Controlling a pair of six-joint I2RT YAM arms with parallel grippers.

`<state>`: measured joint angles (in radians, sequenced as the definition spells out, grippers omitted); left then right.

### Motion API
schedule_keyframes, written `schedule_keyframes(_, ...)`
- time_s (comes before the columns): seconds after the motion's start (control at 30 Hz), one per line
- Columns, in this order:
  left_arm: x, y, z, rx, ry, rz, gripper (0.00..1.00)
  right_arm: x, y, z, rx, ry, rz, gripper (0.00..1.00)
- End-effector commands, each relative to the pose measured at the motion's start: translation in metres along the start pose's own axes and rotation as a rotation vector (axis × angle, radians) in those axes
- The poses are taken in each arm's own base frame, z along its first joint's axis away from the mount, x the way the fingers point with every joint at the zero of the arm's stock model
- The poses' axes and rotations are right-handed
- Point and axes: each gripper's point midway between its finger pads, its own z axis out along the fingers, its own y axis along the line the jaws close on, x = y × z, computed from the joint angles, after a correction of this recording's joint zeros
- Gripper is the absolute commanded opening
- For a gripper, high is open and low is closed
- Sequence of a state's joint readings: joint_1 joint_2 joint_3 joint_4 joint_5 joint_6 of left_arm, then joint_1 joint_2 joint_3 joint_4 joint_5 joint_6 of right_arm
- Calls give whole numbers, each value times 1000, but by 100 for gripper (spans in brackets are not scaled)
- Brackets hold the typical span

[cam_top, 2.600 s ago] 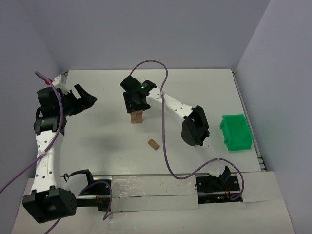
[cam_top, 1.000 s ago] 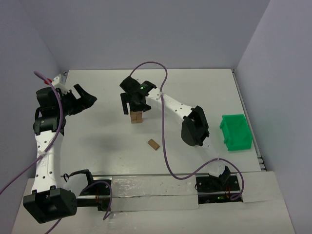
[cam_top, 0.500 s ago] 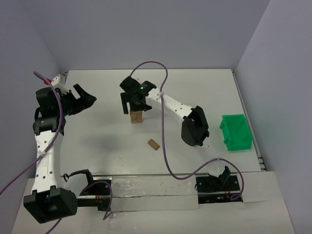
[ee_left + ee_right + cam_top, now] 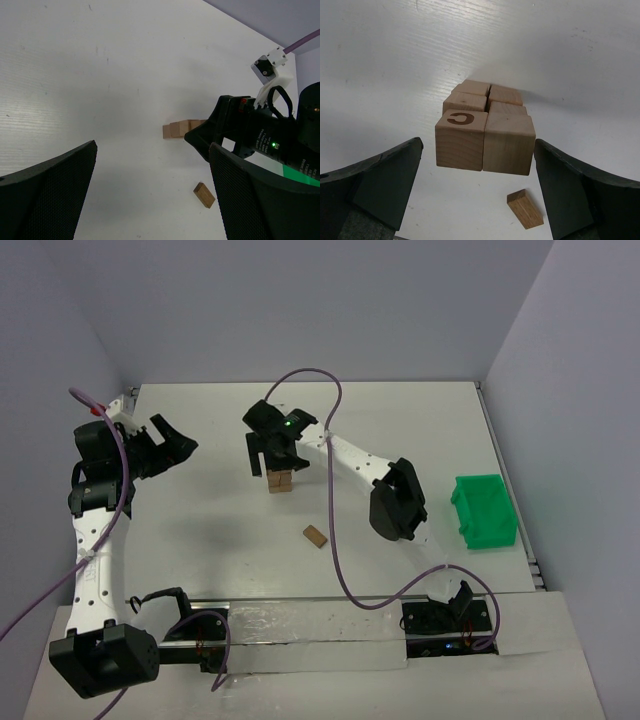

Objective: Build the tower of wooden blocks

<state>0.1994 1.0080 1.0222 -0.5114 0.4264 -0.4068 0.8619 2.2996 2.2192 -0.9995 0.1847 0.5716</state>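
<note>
Wood block tower (image 4: 280, 480) upright near frame centre, slightly left; 2 blocks per layer. Right gripper (image 4: 276, 460) directly over it, jaws spread wide, holding nothing, still around top layer of tower. Loose block (image 4: 316, 536) lower right of tower, apart. Left gripper (image 4: 176, 444) upper left, jaws wide, empty.

Light-brown wooden blocks (image 4: 487, 132), one with a dark C; green bin (image 4: 485, 512)
</note>
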Motion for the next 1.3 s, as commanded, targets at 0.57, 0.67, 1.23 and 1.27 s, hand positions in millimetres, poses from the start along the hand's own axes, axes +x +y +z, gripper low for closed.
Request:
schedule_keyframes(0.57, -12, -4, -4, 34, -52, 18, 99, -6, 6, 18, 29, -43, 36, 100)
schedule_keyframes(0.67, -13, -3, -5, 35, -54, 16, 99, -3, 4, 22, 34, -33, 34, 100)
schedule_keyframes(1.23, -11, 0, -4, 32, -49, 12, 99, -2, 3, 33, 55, -36, 37, 100)
schedule_keyframes(1.27, -10, 0, -4, 32, -47, 11, 99, -3, 5, 32, 51, -41, 39, 100)
